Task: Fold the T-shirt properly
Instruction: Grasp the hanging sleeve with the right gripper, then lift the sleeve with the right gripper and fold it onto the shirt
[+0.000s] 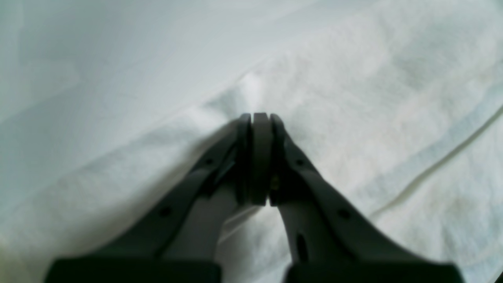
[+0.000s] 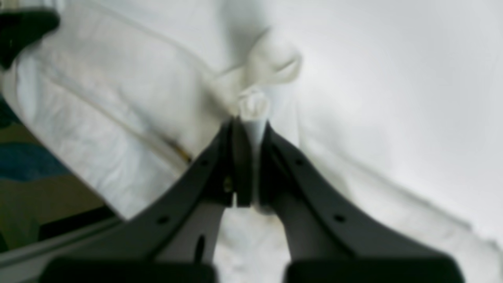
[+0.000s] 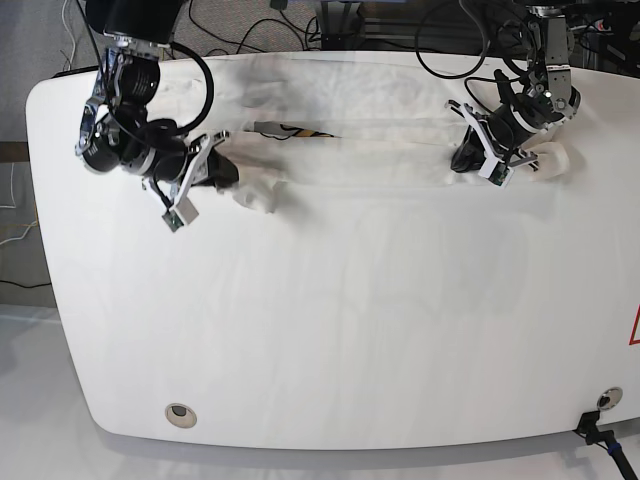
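Observation:
The white T-shirt [image 3: 370,150] lies bunched in a long strip along the table's far side, stretched between my two grippers. A small yellow and dark mark [image 3: 300,130] shows on it. My left gripper [image 3: 463,160] is shut at the strip's right end; the left wrist view shows its jaws [image 1: 260,118] closed with cloth [image 1: 353,118] puckered at the tips. My right gripper [image 3: 228,172] is shut on the strip's left end; in the right wrist view a wad of white cloth [image 2: 118,98] is pinched between its jaws [image 2: 253,118].
The white tabletop [image 3: 330,330] spreads toward the near edge, with a round hole [image 3: 180,411] at the front left. Cables [image 3: 450,30] run behind the far edge. The floor [image 2: 23,169] shows past the table's edge in the right wrist view.

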`<state>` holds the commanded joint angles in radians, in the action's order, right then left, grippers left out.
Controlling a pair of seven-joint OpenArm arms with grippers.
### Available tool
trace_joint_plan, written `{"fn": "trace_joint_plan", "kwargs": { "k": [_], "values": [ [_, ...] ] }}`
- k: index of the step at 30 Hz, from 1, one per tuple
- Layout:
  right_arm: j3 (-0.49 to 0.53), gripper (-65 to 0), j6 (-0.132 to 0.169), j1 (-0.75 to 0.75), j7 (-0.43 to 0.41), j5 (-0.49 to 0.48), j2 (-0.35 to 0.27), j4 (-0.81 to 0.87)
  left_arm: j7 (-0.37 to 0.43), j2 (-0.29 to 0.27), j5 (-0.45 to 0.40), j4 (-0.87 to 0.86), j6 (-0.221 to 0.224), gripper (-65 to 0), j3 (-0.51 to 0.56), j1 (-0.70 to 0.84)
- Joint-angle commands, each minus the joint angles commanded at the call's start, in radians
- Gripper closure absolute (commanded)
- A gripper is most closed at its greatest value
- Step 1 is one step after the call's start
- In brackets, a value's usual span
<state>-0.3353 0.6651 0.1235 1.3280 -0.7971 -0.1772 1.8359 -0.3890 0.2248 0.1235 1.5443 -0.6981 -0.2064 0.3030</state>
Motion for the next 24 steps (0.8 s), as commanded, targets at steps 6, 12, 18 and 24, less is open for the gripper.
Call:
{"fn": "trace_joint_plan", "kwargs": {
  "k": [6,12,18,24],
  "values": [
    [0.003,0.0,0.006,0.120,0.000,-0.002,0.000,0.089,0.000,0.000,-0.002,0.000,0.000,0.0,0.000,0.000],
    [0.005,0.0,0.003,0.219,0.012,-0.104,-0.041,0.089,0.000,0.000,-0.002,-0.002,0.000,0.0,0.002,-0.002],
    [0.005,0.0,0.002,0.284,0.012,-0.149,-0.095,0.087,0.000,0.002,-0.002,-0.002,0.000,0.0,0.002,-0.008],
    [0.005,-2.9,0.002,0.341,0.012,-0.149,-0.101,0.086,0.000,0.014,-0.002,-0.002,0.000,0.0,0.000,-0.014]
  ]
}}
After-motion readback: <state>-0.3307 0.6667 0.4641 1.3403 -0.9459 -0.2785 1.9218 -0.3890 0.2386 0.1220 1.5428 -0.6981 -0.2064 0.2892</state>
